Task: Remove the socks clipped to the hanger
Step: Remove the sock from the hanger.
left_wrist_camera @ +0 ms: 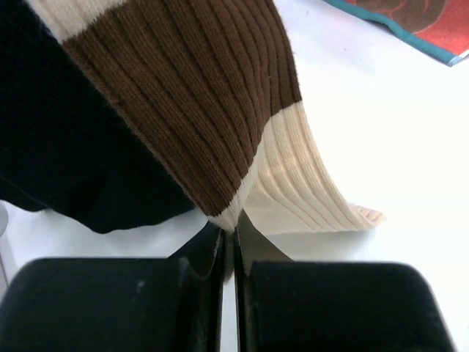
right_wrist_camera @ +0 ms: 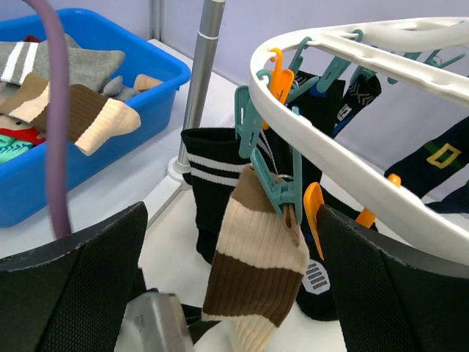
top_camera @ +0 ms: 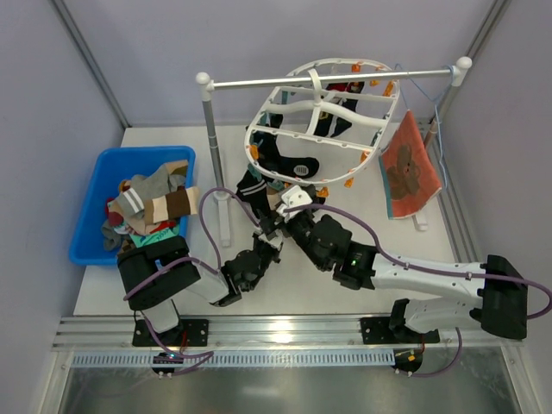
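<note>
The white oval hanger (top_camera: 323,103) hangs tilted from the rail, and its rim also shows in the right wrist view (right_wrist_camera: 344,158). Several dark socks (top_camera: 289,159) hang from its orange and teal clips. A brown-and-cream striped sock (right_wrist_camera: 260,271) hangs from a teal clip (right_wrist_camera: 278,192). My left gripper (left_wrist_camera: 229,224) is shut on this sock's lower edge (left_wrist_camera: 220,147); in the top view it (top_camera: 261,231) sits below the hanger's near rim. My right gripper (right_wrist_camera: 231,220) is open, its fingers (right_wrist_camera: 80,286) either side of the striped sock, just under the rim (top_camera: 291,197).
A blue bin (top_camera: 90,194) holding several loose socks stands at the left and also shows in the right wrist view (right_wrist_camera: 157,62). The rail stand's post (top_camera: 213,155) rises beside the hanger. An orange-red flower-print cloth (top_camera: 410,168) hangs on the right.
</note>
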Robot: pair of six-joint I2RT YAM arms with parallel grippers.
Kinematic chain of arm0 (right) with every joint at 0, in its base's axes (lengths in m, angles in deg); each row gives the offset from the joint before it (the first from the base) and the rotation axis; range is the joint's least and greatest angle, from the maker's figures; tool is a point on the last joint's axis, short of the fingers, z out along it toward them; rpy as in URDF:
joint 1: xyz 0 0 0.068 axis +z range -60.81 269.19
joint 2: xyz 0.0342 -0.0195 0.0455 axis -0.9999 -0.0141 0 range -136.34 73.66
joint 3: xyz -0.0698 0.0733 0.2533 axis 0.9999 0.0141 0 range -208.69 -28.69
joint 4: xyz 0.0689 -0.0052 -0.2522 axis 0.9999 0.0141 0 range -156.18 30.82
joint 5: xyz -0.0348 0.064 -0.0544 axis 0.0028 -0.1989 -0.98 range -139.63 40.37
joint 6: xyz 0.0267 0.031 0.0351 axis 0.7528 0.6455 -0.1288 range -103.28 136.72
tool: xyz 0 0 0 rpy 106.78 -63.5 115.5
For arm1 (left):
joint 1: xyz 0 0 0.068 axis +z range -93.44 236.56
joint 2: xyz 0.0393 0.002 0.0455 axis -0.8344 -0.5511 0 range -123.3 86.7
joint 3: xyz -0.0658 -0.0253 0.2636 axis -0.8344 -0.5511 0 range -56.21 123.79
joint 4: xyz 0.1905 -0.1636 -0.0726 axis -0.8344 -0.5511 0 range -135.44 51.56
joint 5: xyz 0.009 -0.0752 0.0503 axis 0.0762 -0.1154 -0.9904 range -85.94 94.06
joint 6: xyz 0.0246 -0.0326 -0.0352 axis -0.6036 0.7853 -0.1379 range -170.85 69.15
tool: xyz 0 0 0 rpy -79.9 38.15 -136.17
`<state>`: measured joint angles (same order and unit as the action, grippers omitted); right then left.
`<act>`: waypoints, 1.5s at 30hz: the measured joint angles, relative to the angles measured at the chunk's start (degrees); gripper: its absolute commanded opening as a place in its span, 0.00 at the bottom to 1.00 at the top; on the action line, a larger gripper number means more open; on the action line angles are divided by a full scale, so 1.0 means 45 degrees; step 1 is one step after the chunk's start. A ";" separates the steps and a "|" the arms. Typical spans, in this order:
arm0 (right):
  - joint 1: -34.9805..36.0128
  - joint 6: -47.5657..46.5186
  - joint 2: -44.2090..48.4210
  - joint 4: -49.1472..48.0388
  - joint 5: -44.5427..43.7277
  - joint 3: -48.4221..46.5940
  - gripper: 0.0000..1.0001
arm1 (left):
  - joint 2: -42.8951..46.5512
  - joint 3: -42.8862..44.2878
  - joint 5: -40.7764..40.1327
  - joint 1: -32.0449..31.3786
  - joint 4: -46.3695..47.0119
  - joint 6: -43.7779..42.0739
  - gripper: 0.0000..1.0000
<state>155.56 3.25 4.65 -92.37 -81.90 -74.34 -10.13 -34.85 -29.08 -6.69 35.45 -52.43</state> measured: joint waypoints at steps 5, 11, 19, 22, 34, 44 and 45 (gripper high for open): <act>0.1535 -0.0680 0.0000 -0.0243 -0.1778 -0.0005 0.97 | 0.0000 -0.0078 -0.0078 0.0034 0.0136 0.0272 0.00; 0.3332 -0.1049 -0.0092 -0.0321 -0.3419 -0.0219 0.97 | 0.0005 -0.0214 -0.0112 0.0049 0.0253 0.0277 0.00; 0.4444 -0.1137 -0.0733 -0.0151 -0.4002 -0.0670 0.98 | 0.0131 -0.0306 -0.0087 0.0049 0.0243 0.0257 0.00; 0.4430 -0.1137 -0.0743 -0.0107 -0.4051 -0.0704 0.98 | 0.0160 -0.0340 -0.0087 0.0049 0.0248 0.0257 0.00; 0.2448 -0.0699 -0.0597 0.0670 -0.2686 -0.0981 0.98 | 0.0165 -0.0350 -0.0005 0.0049 0.0219 0.0267 0.00; 0.1787 -0.0525 -0.0340 0.1180 -0.1540 -0.0996 0.98 | 0.0165 -0.0350 0.0039 0.0092 0.0097 0.0223 0.00; 0.1778 -0.0515 -0.0238 0.1248 -0.1462 -0.0976 0.98 | 0.0165 -0.0350 0.0053 0.0087 0.0102 0.0194 0.00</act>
<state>163.56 0.93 3.58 -86.76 -88.48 -78.73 -9.39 -36.42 -28.84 -6.29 35.90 -51.56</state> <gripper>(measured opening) 0.985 0.006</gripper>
